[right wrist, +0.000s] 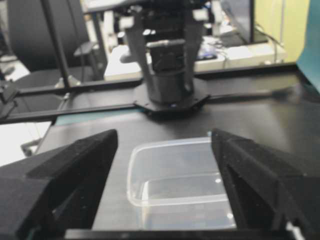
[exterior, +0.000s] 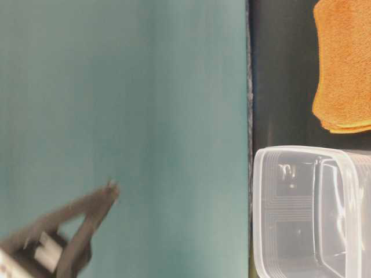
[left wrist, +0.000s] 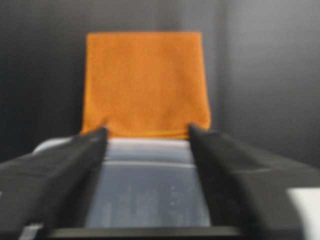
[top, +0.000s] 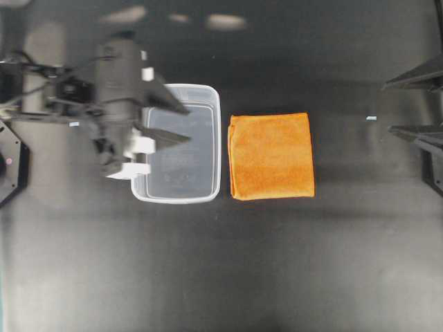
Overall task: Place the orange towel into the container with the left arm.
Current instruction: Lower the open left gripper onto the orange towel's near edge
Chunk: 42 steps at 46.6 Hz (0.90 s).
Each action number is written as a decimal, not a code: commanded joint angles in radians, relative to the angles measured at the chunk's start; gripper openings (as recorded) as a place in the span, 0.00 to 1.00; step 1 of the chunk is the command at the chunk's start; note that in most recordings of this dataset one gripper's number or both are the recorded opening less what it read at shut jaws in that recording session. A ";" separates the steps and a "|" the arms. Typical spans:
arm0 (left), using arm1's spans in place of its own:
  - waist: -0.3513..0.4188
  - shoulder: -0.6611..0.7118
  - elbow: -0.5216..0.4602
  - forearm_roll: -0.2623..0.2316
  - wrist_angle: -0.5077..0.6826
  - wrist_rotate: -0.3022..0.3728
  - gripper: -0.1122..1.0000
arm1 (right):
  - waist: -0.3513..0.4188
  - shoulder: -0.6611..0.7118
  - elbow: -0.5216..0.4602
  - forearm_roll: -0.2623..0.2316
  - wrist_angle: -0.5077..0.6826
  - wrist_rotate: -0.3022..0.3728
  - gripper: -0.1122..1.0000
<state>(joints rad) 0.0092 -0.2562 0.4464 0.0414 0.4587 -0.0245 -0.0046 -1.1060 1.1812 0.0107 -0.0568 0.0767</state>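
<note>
Although the left arm [top: 114, 104] already reaches over the clear, colourless rectangular plastic tub [top: 181, 190], nothing of the task looks done: the tub is empty, and the bright orange, folded square microfibre towel [top: 271, 155] lies flat on the black desk [top: 221, 277], just beside the tub at its three o'clock, apart from it by a narrow strip of desk. Open desk surrounds both at six and twelve o'clock, so the approach seems unobstructed. The left claw [left wrist: 147, 131] stands spread and empty, its tips well above the tub. The right claw [right wrist: 164, 137], at the desk's three o'clock edge, gapes too, holding nothing.
</note>
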 commanded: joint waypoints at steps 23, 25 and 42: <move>0.009 0.583 -0.492 0.003 0.212 0.101 0.89 | -0.011 -0.005 -0.009 0.003 -0.002 0.002 0.76; 0.012 0.607 -0.509 0.003 0.212 0.103 0.89 | -0.011 -0.005 -0.008 0.003 -0.002 0.002 0.76; 0.017 0.761 -0.528 0.003 0.202 0.089 0.89 | -0.012 -0.006 0.006 0.003 -0.002 0.002 0.75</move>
<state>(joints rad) 0.0353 0.4970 -0.0767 0.0414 0.6703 0.0706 -0.0138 -1.1167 1.1965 0.0107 -0.0537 0.0782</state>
